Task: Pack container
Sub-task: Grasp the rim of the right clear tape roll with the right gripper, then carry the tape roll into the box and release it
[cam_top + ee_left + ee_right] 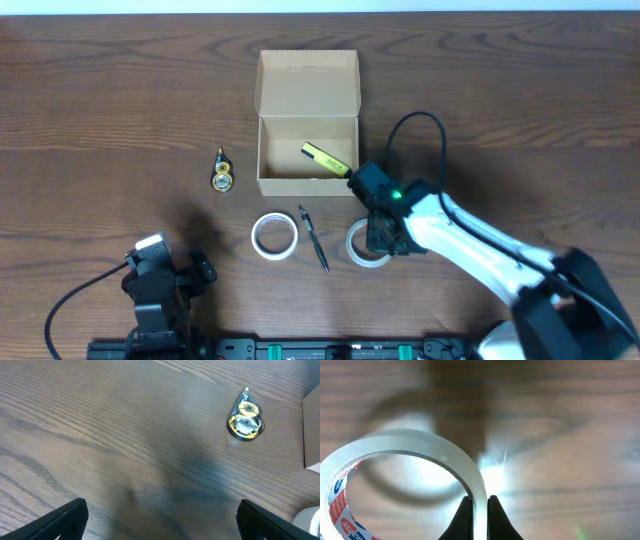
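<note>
The tan cardboard container stands open at the table's middle, lid flap folded back, with a yellow highlighter inside; its corner shows in the left wrist view. My right gripper is shut on the wall of a clear tape roll, just right of the box's front corner; in the right wrist view the fingers pinch the roll's rim. My left gripper is open and empty near the front left.
A white tape roll and a black pen lie in front of the box. A yellow-and-black correction tape dispenser lies left of the box; it also shows in the left wrist view.
</note>
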You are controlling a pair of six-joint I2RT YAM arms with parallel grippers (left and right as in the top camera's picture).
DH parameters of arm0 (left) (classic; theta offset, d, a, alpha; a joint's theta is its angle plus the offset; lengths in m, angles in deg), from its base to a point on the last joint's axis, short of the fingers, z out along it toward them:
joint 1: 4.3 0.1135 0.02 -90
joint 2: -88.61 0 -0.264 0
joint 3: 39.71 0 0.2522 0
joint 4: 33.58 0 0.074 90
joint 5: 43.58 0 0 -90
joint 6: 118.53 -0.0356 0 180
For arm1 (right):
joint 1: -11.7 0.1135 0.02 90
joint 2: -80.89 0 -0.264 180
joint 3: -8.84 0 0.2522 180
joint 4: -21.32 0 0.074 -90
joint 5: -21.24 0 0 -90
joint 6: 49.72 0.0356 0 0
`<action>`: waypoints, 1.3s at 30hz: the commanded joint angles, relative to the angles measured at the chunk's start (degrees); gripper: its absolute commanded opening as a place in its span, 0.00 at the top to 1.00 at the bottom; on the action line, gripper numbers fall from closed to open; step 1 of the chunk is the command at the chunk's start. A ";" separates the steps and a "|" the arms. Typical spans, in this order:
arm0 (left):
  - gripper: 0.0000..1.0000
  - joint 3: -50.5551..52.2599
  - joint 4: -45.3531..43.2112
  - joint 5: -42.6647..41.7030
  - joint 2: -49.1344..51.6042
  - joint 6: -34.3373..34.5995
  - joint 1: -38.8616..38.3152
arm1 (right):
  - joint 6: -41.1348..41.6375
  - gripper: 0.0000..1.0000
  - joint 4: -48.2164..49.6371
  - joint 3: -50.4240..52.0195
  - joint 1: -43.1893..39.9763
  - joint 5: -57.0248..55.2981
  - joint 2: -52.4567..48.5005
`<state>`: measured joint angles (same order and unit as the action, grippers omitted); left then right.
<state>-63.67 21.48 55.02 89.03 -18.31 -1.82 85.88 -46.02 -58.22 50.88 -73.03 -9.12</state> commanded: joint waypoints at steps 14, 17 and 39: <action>0.04 0.72 0.37 0.57 -0.22 -0.83 0.11 | -36.76 0.99 -4.13 -31.50 -2.14 -7.37 0.90; 0.05 0.72 0.39 0.57 -0.22 -0.83 0.11 | -45.77 0.99 -0.66 -36.68 -2.93 -7.96 -6.78; 0.05 0.72 0.39 0.57 -0.22 -0.83 0.11 | -60.11 0.99 7.65 -40.87 -5.01 -2.10 -22.56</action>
<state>-63.67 21.48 55.02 89.01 -18.29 -1.82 26.78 -38.77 -97.82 45.89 -76.27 -30.08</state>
